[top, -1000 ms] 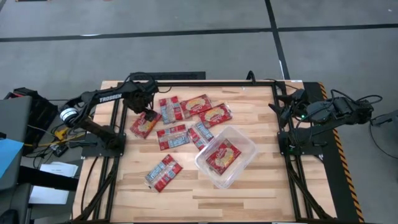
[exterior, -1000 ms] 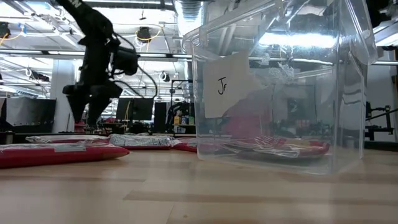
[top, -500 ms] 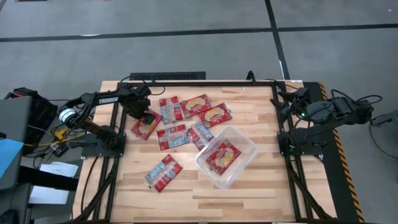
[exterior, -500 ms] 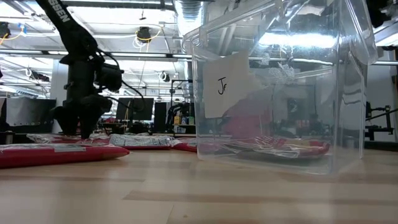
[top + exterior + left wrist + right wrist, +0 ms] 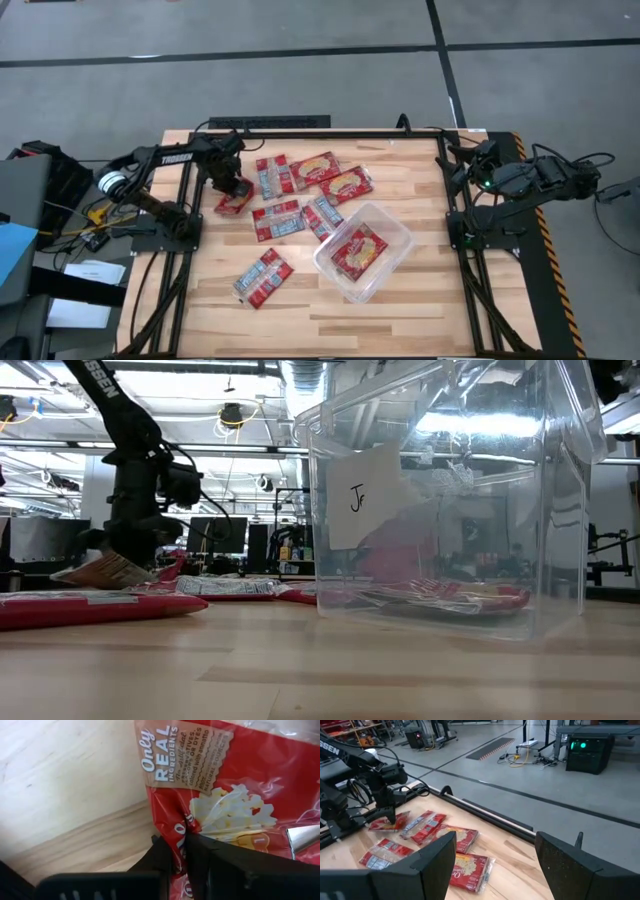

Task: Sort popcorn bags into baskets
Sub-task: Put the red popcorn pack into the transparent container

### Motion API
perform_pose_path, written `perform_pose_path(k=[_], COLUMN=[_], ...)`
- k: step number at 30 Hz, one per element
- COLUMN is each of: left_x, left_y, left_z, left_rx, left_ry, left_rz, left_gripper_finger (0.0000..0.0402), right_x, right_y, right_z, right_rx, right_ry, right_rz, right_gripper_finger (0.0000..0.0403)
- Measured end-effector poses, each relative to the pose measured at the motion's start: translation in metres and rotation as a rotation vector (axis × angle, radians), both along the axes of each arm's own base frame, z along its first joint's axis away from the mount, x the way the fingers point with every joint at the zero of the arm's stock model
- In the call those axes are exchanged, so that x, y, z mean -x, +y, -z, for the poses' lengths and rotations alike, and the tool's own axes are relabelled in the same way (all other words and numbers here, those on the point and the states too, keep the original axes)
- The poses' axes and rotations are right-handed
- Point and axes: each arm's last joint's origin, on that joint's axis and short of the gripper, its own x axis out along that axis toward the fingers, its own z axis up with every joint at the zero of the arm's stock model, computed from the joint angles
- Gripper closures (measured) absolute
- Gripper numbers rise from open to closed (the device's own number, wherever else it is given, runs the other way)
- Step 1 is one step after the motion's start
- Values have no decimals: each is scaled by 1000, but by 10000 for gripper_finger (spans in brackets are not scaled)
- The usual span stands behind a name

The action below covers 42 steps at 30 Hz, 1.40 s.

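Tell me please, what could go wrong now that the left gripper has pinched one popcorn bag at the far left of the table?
The left gripper holds the popcorn bag only by a pinched fold near its edge, so it may slip out or tear during the carry. The pinched bag lies close to a neighbouring bag and could drag it. The clear tub already holds one bag, and a careless drop might land on its rim.

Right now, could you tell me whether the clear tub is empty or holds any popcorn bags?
Not empty: the clear tub holds one red popcorn bag lying flat.
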Motion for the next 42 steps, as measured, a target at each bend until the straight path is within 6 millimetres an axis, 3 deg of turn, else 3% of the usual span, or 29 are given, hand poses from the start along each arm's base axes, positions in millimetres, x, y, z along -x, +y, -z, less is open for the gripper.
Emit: perform_pose_path(k=[4, 11, 20, 27, 32, 42], left_x=[-5, -28, -74, -119, -137, -171], left_y=[4, 15, 6, -31, -69, -143], left_z=[-11, -51, -128, -207, -245, -263], left_rx=[21, -18, -96, -235, -322, -334], left_ry=[3, -31, -140, -354, -463, -713], left_rz=[-18, -7, 57, 102, 83, 117], left_gripper_finger=[397, 400, 401, 401, 401, 401], right_x=[0, 0, 0, 0, 0, 1], right_y=[0, 0, 0, 0, 0, 0], right_z=[0, 0, 0, 0, 1, 1], right_rx=[1, 3, 9, 9, 25, 59], right_ry=[2, 7, 14, 14, 30, 59], right_rz=[0, -5, -9, -9, -7, -6], right_gripper_finger=[107, 107, 107, 107, 107, 107])
